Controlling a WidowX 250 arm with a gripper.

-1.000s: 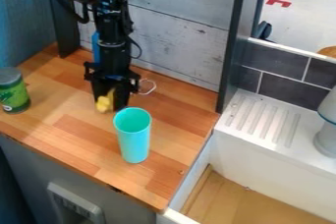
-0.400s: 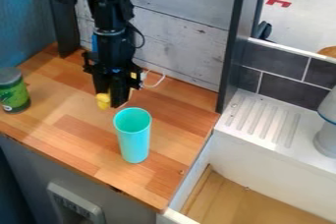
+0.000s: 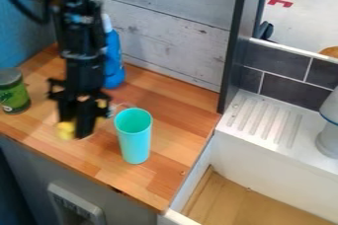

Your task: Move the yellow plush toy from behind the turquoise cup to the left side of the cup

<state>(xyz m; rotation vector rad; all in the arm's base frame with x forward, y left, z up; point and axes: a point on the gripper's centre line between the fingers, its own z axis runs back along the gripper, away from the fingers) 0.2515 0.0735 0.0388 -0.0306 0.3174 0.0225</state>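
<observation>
Tool (image 3: 75, 131) gripping blurry yellow obj (image 3: 65, 130), exact shape unclear; blue btl (image 3: 114, 61) partly hidden b/h arm (image 3: 80, 46).

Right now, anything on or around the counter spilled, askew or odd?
Only the thin white cord looping out beside the gripper, near the cup: it looks loose. Cup, jar and blue bottle stand upright; no visible spill.

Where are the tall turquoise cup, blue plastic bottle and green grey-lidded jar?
Tall turquoise cup (image 3: 136, 141): camera view, outer wall.
Blue plastic bottle (image 3: 115, 62): camera view, body.
Green grey-lidded jar (image 3: 15, 94): camera view, side.
</observation>
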